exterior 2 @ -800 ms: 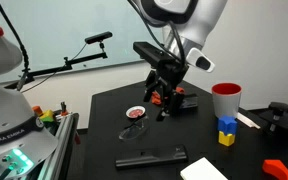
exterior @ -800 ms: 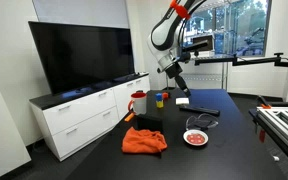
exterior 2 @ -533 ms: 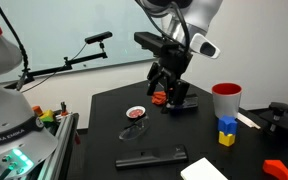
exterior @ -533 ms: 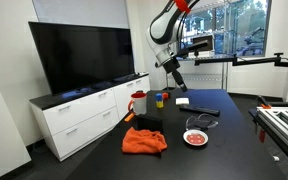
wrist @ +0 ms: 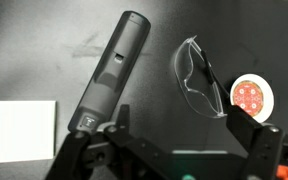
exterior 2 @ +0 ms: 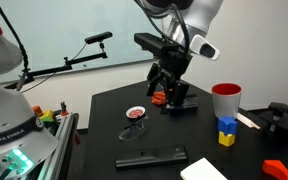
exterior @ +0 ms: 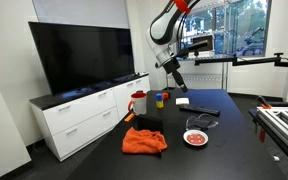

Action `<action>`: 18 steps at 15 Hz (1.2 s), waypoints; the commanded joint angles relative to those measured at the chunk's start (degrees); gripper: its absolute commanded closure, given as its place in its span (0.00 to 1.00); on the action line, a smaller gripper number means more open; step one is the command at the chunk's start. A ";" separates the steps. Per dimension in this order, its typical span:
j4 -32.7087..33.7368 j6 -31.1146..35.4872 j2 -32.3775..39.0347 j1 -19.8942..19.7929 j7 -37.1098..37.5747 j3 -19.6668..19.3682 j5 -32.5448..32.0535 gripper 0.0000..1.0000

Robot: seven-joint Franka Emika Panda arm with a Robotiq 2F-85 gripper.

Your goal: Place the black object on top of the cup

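The gripper [wrist: 171, 145] hangs spread wide and empty well above the table, away from the black block [exterior 2: 188, 103], which lies on the table [exterior 2: 109, 125] left of the cup [exterior 2: 225, 101]; the block is probably rigid and light, so grip across its narrow sides.

A white robot arm [exterior 2: 189, 15] reaches down from the top edge, and its dark end effector [exterior 2: 170, 100] hangs well above the black tabletop [exterior 2: 104, 140]. An orange cloth [exterior 2: 158, 98] shows just behind it, and the black object [exterior 2: 188, 104] sits away from it; they do not touch. The cup [exterior 2: 226, 100], white with a red rim, stands upright farther along the tabletop. In front of it a blue block [exterior 2: 225, 124] is stacked on a yellow block [exterior 2: 225, 138]. A small red-and-white plate [exterior 2: 135, 113] lies toward the other side. A long black slab [exterior 2: 151, 158] lies near the front edge, beside a white sheet [exterior 2: 204, 170].
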 commanded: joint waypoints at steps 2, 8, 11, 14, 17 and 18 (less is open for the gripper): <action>0.07 0.21 0.09 0.75 -0.57 -0.88 0.62 0.00; 2.00 1.09 1.10 0.05 -1.64 -0.59 2.92 0.00; 3.88 1.35 1.50 -0.25 -1.65 -0.49 5.49 0.00; 5.65 3.83 2.67 -0.73 -1.54 0.03 11.63 0.00; 6.35 13.34 5.25 -0.21 -1.63 1.13 17.36 0.00; 6.18 17.00 5.97 0.04 -2.04 1.68 17.95 0.00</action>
